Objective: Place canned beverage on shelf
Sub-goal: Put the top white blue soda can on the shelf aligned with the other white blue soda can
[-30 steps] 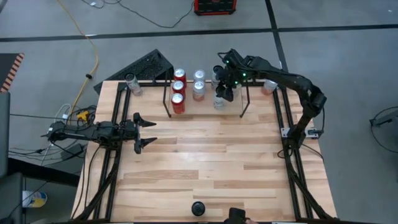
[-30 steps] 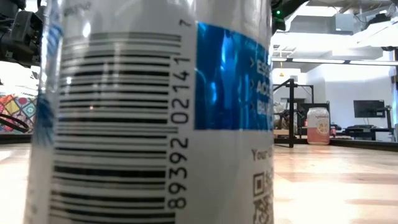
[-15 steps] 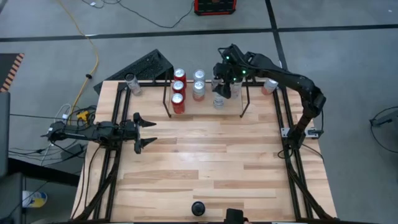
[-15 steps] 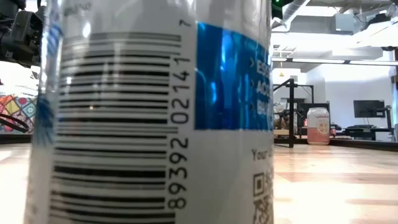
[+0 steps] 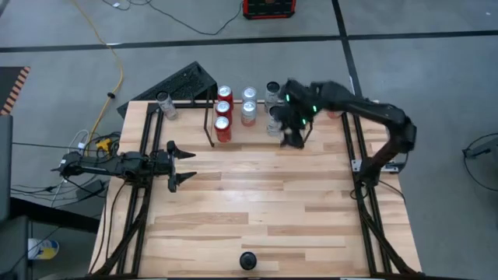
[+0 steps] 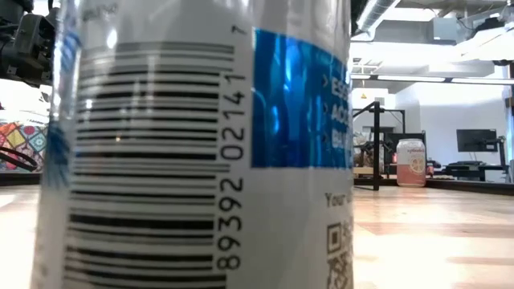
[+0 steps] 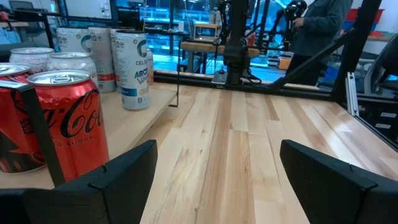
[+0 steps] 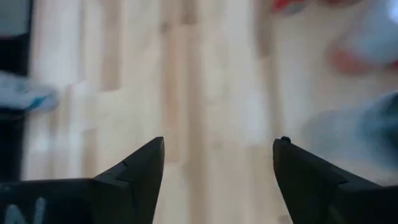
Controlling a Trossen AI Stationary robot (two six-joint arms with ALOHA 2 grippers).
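Note:
The shelf point(image 5: 208, 124), a low rack of thin black rods, stands at the table's far side. On it stand three red cans point(image 5: 223, 110) in a row and silver-white cans point(image 5: 248, 105) beside them. One more white can point(image 5: 272, 124) stands near the rack's right end. My right gripper point(image 5: 292, 137) hovers just to the near right of that can. Its fingers are open with nothing between them, over bare wood in the right wrist view point(image 8: 217, 163). My left gripper point(image 5: 182, 164) waits open at the table's left, level, facing right across the bare table.
A lone can point(image 5: 163, 103) stands at the far left corner outside the rack. A pink can point(image 6: 411, 162) stands by the far right. A white and blue can point(image 6: 201, 144) fills the low view, right at the camera. The table's middle and near half are bare wood point(image 5: 257, 202).
My right gripper has drawn back from over the shelf's right end, rising and moving toward the table's near edge and slightly right, tipping as it goes. The white can by the rack's right end has stayed standing where it was.

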